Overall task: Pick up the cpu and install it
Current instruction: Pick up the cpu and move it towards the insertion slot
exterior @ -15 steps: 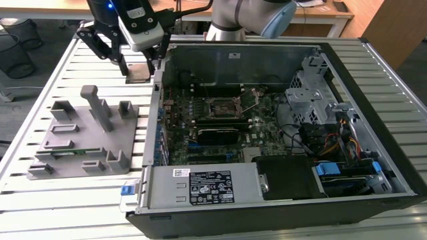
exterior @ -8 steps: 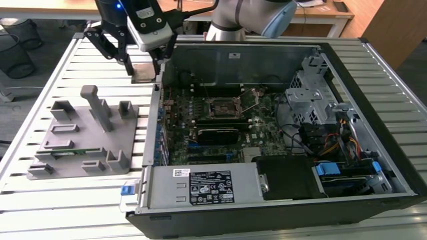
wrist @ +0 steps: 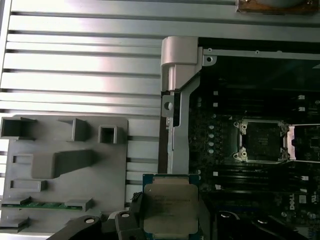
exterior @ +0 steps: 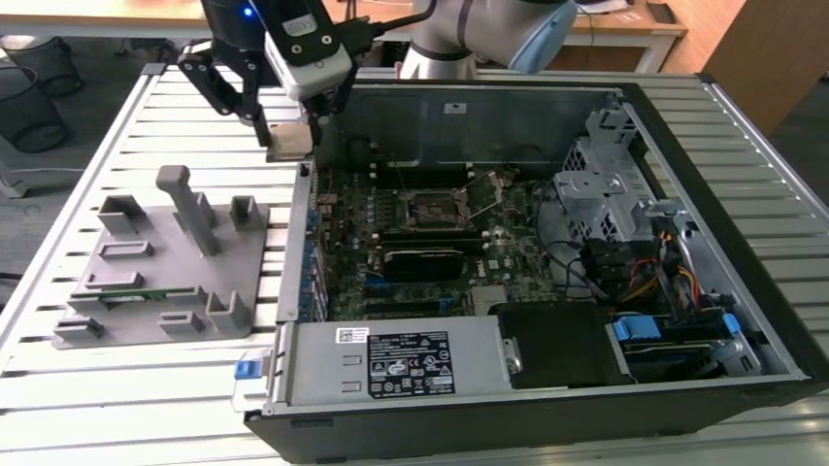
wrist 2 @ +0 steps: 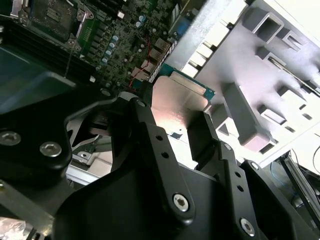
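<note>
The cpu (exterior: 290, 142) is a small square chip with a silvery top, and it hangs in the air over the slatted table just outside the back corner of the open computer case, on the exterior view's left. My gripper (exterior: 293, 134) is shut on it, one finger on each side. The second wrist view has the cpu (wrist 2: 177, 102) clamped between the black fingers (wrist 2: 150, 137). In the first wrist view the cpu (wrist: 170, 202) faces up with its green rim showing. The black socket (exterior: 438, 209) (wrist: 262, 141) on the motherboard stands open, its metal frame lifted.
A grey parts holder (exterior: 169, 262) (wrist: 65, 165) lies on the table beside the case, with a narrow green circuit strip (exterior: 130, 289) in one slot. The case wall (exterior: 305, 194) rises between the gripper and the motherboard. A drive cage (exterior: 609, 184) and cables fill the case's far side.
</note>
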`<state>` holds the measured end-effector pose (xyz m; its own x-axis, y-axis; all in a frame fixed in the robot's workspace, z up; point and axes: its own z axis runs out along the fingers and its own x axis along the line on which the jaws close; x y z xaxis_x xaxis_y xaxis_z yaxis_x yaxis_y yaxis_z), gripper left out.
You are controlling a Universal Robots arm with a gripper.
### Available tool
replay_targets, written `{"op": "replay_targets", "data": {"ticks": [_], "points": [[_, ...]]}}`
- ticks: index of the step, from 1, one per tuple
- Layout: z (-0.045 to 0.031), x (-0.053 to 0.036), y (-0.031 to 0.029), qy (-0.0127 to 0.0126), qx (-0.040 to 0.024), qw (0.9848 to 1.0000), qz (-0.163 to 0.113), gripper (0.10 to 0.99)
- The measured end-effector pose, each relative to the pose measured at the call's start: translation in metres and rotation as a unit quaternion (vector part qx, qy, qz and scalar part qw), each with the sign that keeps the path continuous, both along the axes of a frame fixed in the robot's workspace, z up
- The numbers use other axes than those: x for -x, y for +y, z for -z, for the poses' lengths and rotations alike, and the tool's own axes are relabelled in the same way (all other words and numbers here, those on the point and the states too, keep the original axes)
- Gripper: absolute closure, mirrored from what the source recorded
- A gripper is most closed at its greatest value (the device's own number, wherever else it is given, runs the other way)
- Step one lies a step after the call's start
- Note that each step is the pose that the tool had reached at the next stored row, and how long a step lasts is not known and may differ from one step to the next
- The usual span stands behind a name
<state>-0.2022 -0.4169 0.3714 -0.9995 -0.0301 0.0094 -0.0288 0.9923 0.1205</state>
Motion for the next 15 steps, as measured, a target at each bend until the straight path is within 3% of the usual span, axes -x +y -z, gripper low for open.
{"op": "replay_targets", "data": {"ticks": [8, 15], "points": [[0.0, -0.0096, 0.0, 0.0, 0.0, 1.0, 0.0, 0.561], [0.0, -0.0122, 0.0002, 0.0, 0.0, 1.0, 0.0, 0.561]]}}
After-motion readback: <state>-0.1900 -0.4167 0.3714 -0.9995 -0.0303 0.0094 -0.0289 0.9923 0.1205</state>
